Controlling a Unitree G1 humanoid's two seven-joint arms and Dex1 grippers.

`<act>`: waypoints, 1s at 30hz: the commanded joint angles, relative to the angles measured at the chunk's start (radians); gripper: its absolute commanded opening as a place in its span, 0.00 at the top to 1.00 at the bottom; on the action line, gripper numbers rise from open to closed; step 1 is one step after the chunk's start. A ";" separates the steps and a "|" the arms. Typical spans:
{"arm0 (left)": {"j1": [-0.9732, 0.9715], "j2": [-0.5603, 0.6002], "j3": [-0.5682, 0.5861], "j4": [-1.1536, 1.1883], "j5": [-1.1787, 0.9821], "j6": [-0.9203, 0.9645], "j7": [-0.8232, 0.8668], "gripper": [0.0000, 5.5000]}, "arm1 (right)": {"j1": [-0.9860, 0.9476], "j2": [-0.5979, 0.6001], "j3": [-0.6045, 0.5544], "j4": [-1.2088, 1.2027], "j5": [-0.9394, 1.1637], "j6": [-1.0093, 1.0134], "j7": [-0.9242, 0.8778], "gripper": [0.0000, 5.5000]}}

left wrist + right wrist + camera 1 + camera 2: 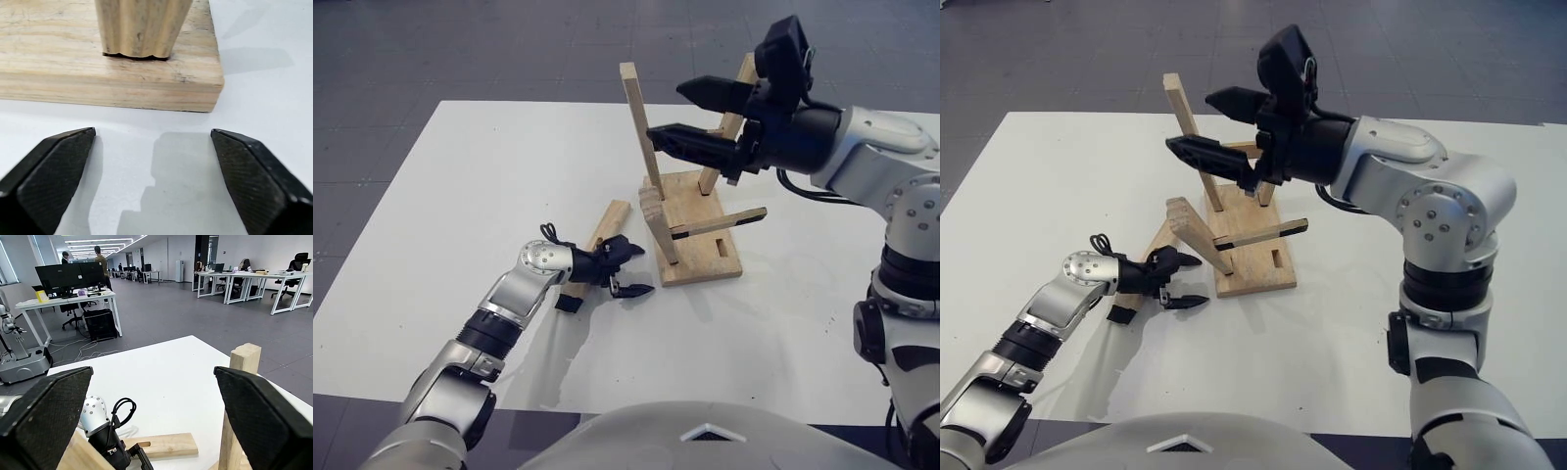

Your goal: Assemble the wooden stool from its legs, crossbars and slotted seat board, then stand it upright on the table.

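Observation:
The slotted seat board point(703, 257) lies flat on the white table point(460, 196). A tall leg point(641, 122) stands up from it, and a second leg point(713, 174) rises behind. A shorter tilted leg point(656, 217) and a crossbar point(722, 224) sit at the board's front. A loose wooden bar point(605, 228) lies left of the board. My left gripper point(644, 270) is open just above the table, facing the board's corner point(112, 83). High above the board, my right gripper point(666, 111) hangs open beside the tall leg's top point(239, 406), holding nothing.
The table's near edge point(636, 403) runs close to my body, with dark floor beyond every side. A broad bare stretch of the table lies to the left and in front. Desks and chairs stand far off in the room behind.

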 commanded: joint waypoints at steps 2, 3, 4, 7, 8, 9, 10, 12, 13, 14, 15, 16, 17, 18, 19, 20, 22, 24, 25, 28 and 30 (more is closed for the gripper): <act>0.005 -0.040 0.049 -0.020 0.014 0.039 0.061 0.19 | -0.067 0.057 0.028 0.013 0.013 0.028 0.001 0.27; 0.009 -0.050 0.065 -0.028 0.011 0.045 0.082 0.19 | -0.067 0.062 0.042 0.009 0.011 0.037 0.005 0.29; 0.015 -0.059 0.080 -0.037 0.008 0.053 0.103 0.19 | -0.066 0.067 0.057 0.008 0.004 0.043 0.010 0.33; 0.060 -0.095 0.109 -0.060 0.010 0.072 0.168 0.19 | -0.078 0.090 0.141 0.034 -0.051 0.027 0.043 0.44; 0.079 -0.103 0.111 -0.067 0.012 0.074 0.183 0.19 | -0.087 0.101 0.169 0.042 -0.070 0.015 0.056 0.49; 0.094 -0.109 0.111 -0.070 0.015 0.074 0.192 0.19 | -0.097 0.113 0.188 0.048 -0.088 0.005 0.065 0.53; 0.108 -0.114 0.110 -0.075 0.019 0.073 0.199 0.19 | -0.105 0.122 0.200 0.053 -0.102 -0.003 0.075 0.57; 0.142 -0.112 0.120 -0.106 0.021 0.079 0.213 0.19 | -0.089 0.097 0.197 0.073 -0.152 -0.037 0.089 0.64; 0.154 -0.103 0.134 -0.120 0.016 0.084 0.217 0.19 | -0.069 0.073 0.179 0.092 -0.186 -0.059 0.084 0.64; 0.161 -0.089 0.161 -0.137 0.008 0.091 0.223 0.19 | -0.046 0.044 0.148 0.119 -0.218 -0.081 0.076 0.64; 0.165 -0.078 0.183 -0.150 0.001 0.097 0.226 0.19 | -0.029 0.027 0.123 0.138 -0.241 -0.096 0.070 0.64; 0.168 -0.062 0.214 -0.178 -0.011 0.112 0.228 0.19 | -0.007 0.007 0.097 0.150 -0.263 -0.111 0.062 0.64; 0.169 -0.048 0.244 -0.211 -0.025 0.134 0.229 0.19 | 0.017 -0.012 0.071 0.156 -0.280 -0.121 0.056 0.64; 0.165 -0.033 0.284 -0.256 -0.049 0.167 0.231 0.19 | 0.052 -0.042 0.049 0.161 -0.304 -0.136 0.055 0.64; 0.158 -0.018 0.323 -0.303 -0.072 0.202 0.239 0.19 | 0.097 -0.079 0.019 0.169 -0.328 -0.149 0.056 0.64; 0.151 -0.011 0.352 -0.338 -0.088 0.231 0.248 0.19 | 0.135 -0.111 -0.003 0.174 -0.345 -0.160 0.064 0.64; 0.157 -0.003 0.395 -0.406 -0.112 0.280 0.275 0.19 | 0.217 -0.176 -0.038 0.191 -0.377 -0.185 0.097 0.64; 0.168 -0.005 0.418 -0.456 -0.126 0.320 0.302 0.19 | 0.309 -0.240 -0.031 0.225 -0.422 -0.219 0.147 0.64; 0.172 -0.004 0.423 -0.477 -0.129 0.337 0.315 0.19 | 0.357 -0.266 -0.019 0.243 -0.445 -0.239 0.174 0.64; 0.201 0.005 0.442 -0.528 -0.119 0.404 0.372 0.19 | 0.533 -0.385 0.108 0.252 -0.579 -0.338 0.282 0.64; 0.231 0.001 0.453 -0.550 -0.118 0.441 0.405 0.19 | 0.619 -0.438 0.184 0.248 -0.670 -0.409 0.322 0.64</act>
